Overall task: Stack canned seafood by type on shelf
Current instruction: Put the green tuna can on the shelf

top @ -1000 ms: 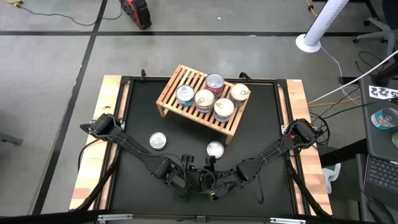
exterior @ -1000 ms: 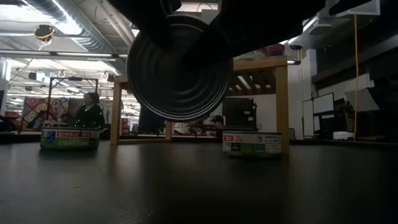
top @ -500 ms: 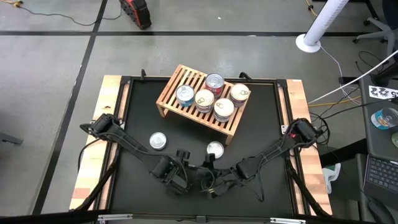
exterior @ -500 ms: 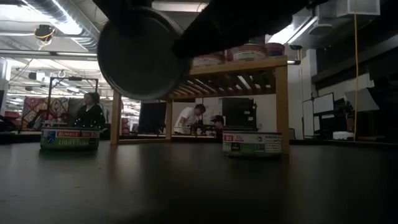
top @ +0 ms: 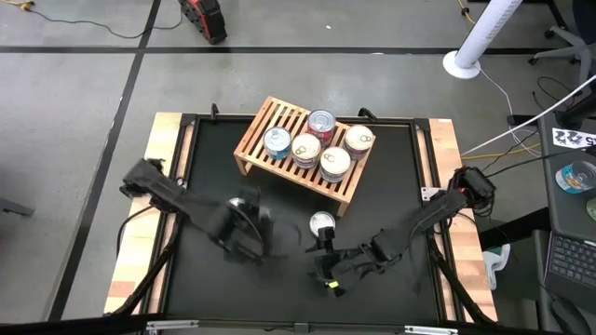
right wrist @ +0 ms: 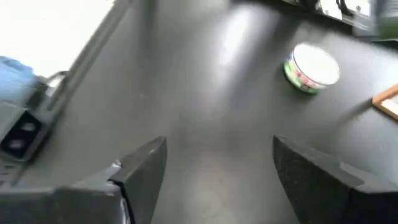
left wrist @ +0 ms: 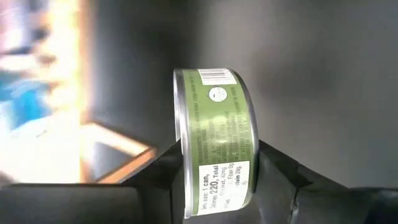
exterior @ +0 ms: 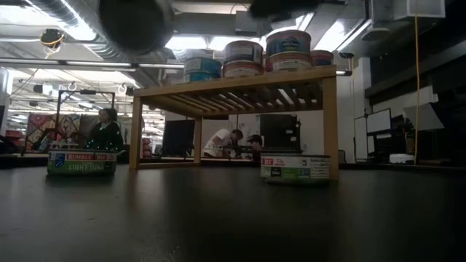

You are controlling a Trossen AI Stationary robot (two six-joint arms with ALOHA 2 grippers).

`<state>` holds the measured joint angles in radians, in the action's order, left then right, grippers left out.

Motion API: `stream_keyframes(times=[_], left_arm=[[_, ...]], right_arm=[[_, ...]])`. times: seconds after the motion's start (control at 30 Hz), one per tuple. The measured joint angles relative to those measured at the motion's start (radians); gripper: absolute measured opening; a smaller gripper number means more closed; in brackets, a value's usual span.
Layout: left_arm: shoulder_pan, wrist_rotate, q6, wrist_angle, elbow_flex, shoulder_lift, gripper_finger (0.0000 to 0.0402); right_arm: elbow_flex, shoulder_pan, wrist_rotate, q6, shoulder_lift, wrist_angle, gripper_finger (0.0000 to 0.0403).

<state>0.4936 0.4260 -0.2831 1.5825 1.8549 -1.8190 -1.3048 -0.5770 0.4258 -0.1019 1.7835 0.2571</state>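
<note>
Black table [top: 382, 177]: carries slatted wooden shelf [top: 256, 140] at far centre. On shelf: five tins [top: 321, 124] grouped, some stacked. Left arm, near left: left gripper [top: 247, 228] clamped on green-labelled tin [left wrist: 214, 140], held on edge above table. Right gripper [top: 326, 270], near centre: fingers spread, empty. Loose tin [top: 321, 222] flat on table, between right gripper and shelf.

"Bumble Bee" on left tin [exterior: 81, 161]
</note>
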Motion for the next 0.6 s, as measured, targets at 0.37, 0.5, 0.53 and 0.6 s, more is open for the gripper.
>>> stream_keyframes(times=[0.37, 0.5, 0.53, 0.6], left_arm=[[-0.201, 0.364, -0.001, -0.010, -0.006, 0.361, 0.0137], [-0.319, 0.456, 0.061, -0.018, -0.006, 0.453, 0.0139], [-0.351, 0.459, 0.088, -0.019, -0.006, 0.463, 0.0140], [-0.416, 0.461, 0.145, -0.027, -0.006, 0.474, 0.0140]], right_arm=[[0.000, 0.000, -0.020, 0.001, -0.031, 0.043, 0.0289], [0.000, 0.001, -0.021, 0.002, -0.031, 0.054, 0.0289], [0.000, 0.001, -0.019, 0.004, -0.031, 0.054, 0.0289], [0.000, 0.002, -0.019, 0.009, -0.031, 0.050, 0.0289]])
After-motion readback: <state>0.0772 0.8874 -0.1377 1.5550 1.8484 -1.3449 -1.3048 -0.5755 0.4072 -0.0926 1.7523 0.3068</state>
